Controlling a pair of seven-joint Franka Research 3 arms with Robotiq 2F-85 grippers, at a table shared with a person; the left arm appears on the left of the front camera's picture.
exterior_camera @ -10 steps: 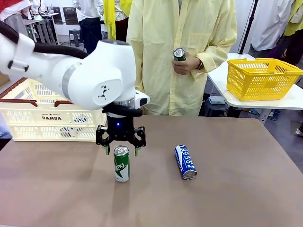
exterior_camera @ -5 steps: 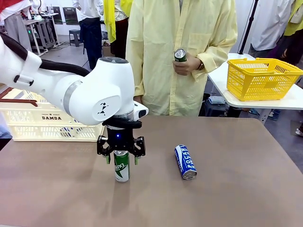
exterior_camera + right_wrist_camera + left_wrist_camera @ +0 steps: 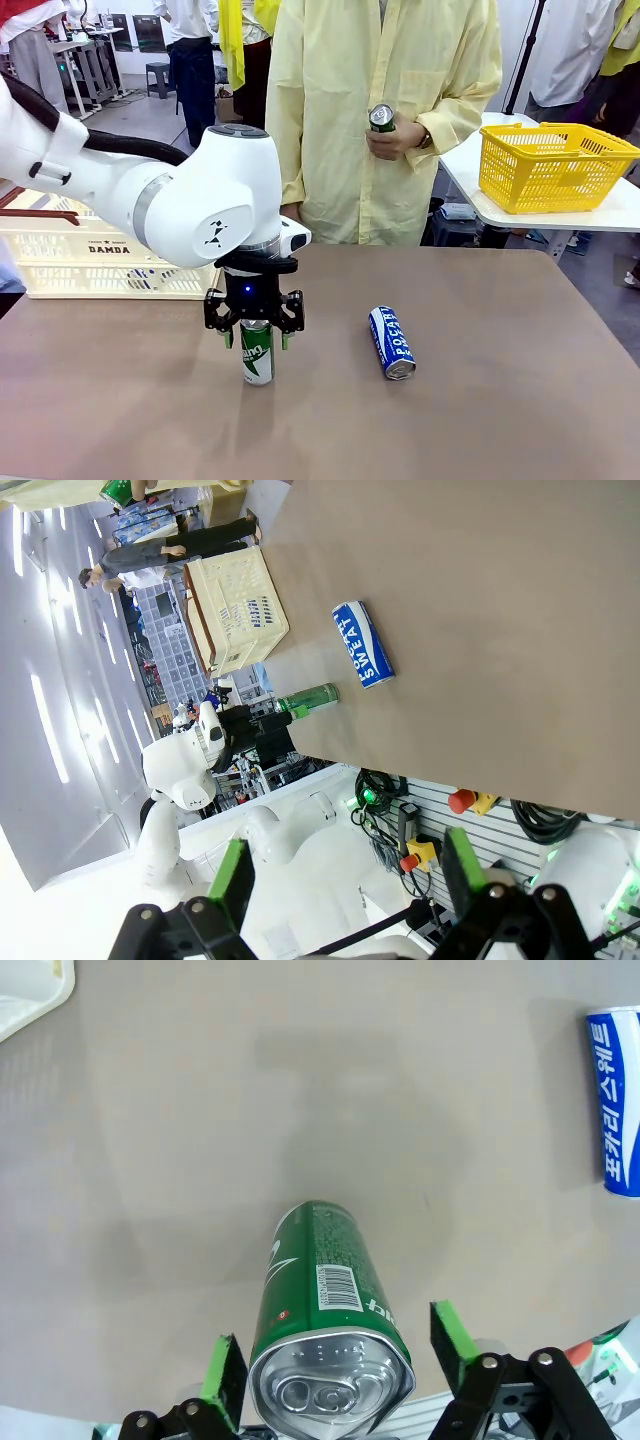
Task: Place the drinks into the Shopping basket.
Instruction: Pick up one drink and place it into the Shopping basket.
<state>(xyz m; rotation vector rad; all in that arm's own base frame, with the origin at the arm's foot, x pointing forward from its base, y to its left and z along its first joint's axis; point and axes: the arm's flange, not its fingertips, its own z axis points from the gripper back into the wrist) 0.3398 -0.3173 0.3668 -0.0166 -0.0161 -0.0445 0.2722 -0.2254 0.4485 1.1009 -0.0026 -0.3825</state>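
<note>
A green can (image 3: 256,355) stands upright on the brown table, seen from above in the left wrist view (image 3: 325,1290). My left gripper (image 3: 254,338) is lowered over its top, open, with a green pad on each side and a small gap to the can (image 3: 338,1360). A blue Pocari can (image 3: 392,342) lies on its side to the right (image 3: 615,1100) (image 3: 362,643). The person across the table holds another green can (image 3: 380,117) at chest height. The cream Shopping basket (image 3: 90,250) stands at the table's far left. My right gripper (image 3: 347,880) is open and holds nothing.
A yellow mesh basket (image 3: 555,165) sits on a white side table at the far right. The person stands close to the table's far edge. Bare tabletop lies in front of and to the right of the cans.
My left gripper has come down from just above the green can's top until its fingers stand on both sides of the can. The cans and the person have stayed put.
</note>
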